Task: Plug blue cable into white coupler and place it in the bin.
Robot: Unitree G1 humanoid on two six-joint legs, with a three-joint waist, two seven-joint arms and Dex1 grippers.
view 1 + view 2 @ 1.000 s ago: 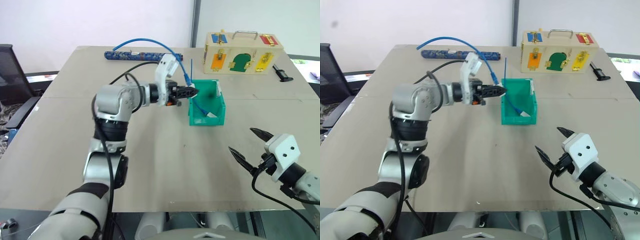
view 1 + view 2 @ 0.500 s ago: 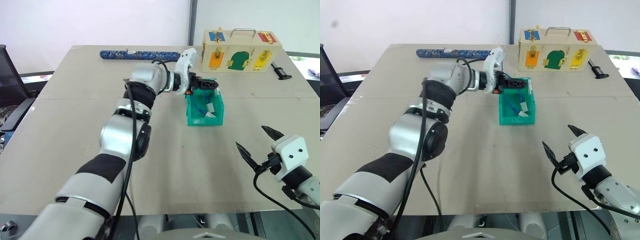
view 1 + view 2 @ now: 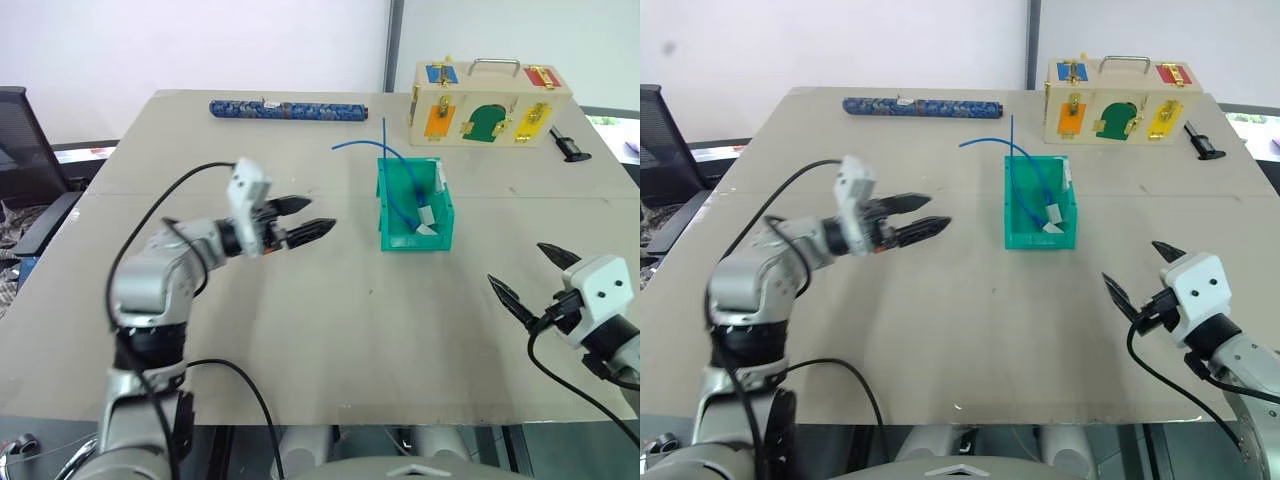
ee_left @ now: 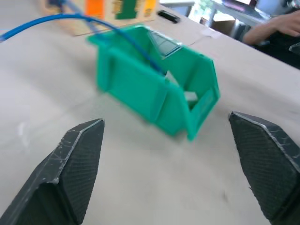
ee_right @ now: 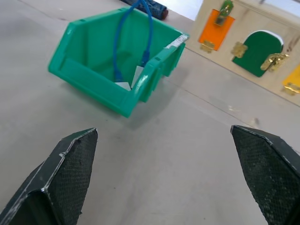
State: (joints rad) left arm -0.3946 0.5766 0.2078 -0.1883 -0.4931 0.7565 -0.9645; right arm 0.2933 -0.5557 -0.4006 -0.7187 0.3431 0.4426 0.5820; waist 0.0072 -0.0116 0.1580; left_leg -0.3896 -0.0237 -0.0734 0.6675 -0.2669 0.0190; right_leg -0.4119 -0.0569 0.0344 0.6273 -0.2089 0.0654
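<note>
The cable (image 3: 400, 188) looks light, limp and springy: its plugged end and the white coupler (image 3: 425, 217) lie in the bin (image 3: 415, 238), the rest arching over the back wall, best pinched near the plug. The bin is smooth, hard teal plastic on a matte tabletop (image 3: 330, 340); both the left gripper (image 3: 305, 217) and right gripper (image 3: 530, 278) have jaws spread wide, holding nothing.

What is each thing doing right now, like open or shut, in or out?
Left gripper: open, holding nothing.
Right gripper: open, holding nothing.
Blue cable: one end inside the bin, the rest arching out over the back wall.
White coupler: inside the bin.
Bin: upright on the table.
</note>
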